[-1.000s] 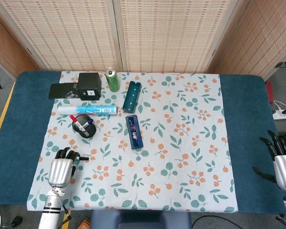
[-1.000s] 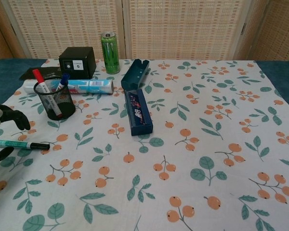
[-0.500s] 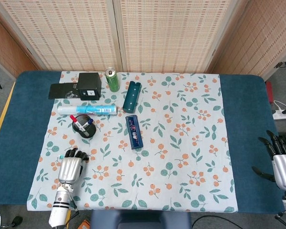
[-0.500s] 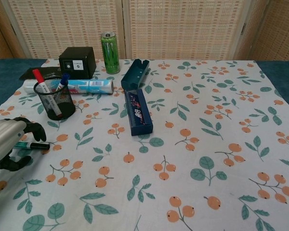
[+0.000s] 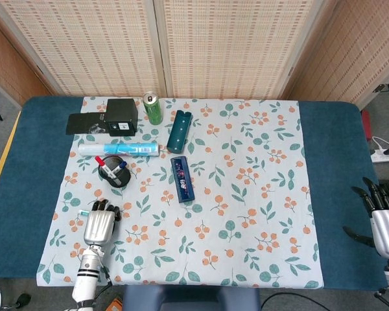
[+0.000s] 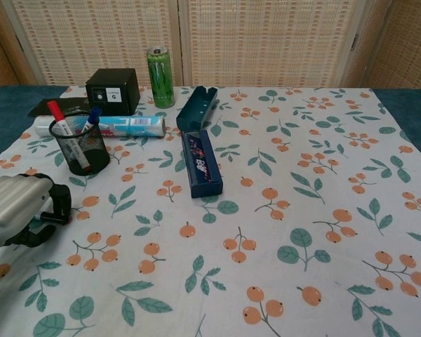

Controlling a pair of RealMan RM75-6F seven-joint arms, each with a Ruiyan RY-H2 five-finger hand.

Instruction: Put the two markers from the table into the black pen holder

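The black mesh pen holder stands at the left of the cloth, with a red-capped and a blue-capped marker upright in it. A green marker lies on the cloth in front of the holder. It is mostly hidden under my left hand. The fingers curl over the marker from the far side and the thumb comes in from the near side, not yet gripping it. My right hand hovers past the table's right edge, fingers spread and holding nothing. It shows only in the head view.
Behind the holder lie a white tube, a black box and a green can. An open pencil case sits near the middle, its lid behind its base.
My left hand has come down to the green marker, and its thumb and fingers have drawn closer together. The marker and the right hand have stayed put.
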